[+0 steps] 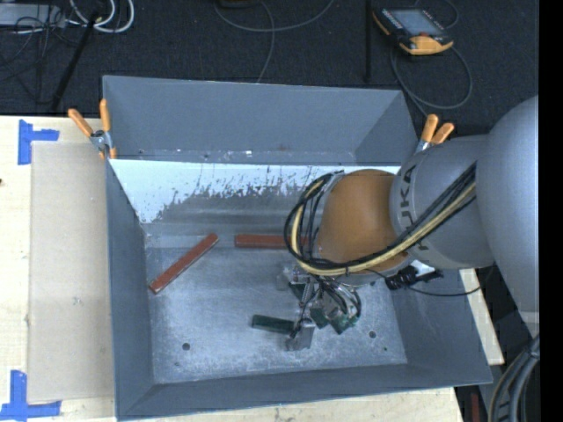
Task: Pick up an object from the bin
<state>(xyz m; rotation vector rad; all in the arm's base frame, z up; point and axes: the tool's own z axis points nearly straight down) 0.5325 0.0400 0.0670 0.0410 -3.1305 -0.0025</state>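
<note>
Arm [501, 200] was nearest the lens, a big grey link coming in from the right. Its orange cover [356, 214] and looped cables [303, 227] hung over the right half of the bin [255, 130]. The jaws were low, at or just above the floor in the front-middle of the bin. They sat at the right end of a dark green flat piece [271, 323], touching it or just beside it; could not tell which. Could not tell how far the jaws were open either, or whether they had anything, since wrist hardware and cables blocked that spot.

Risks, as judgement:
- The dark piece lay flat on the metal floor, so it probably gave little edge to grip. The jaws could close over it and come up empty, or just push it left along the floor.
- The jaws met it at its end rather than its middle, so even a good pinch might let it swing and slip out on the lift.
- With the tool that low, any further descent could jam the tips into the floor.
- Cables hung close to the work and could drag on the piece.

Bin contents were sparse, with no heap:
- the dark green piece by the jaws
- a reddish-brown stick [182, 263] lying tilted at centre-left, well apart from the jaws
- a second reddish-brown stick [258, 241] lying level nearer the back wall, its right end hidden under the cables

The rest of the floor was bare scuffed metal.
</note>
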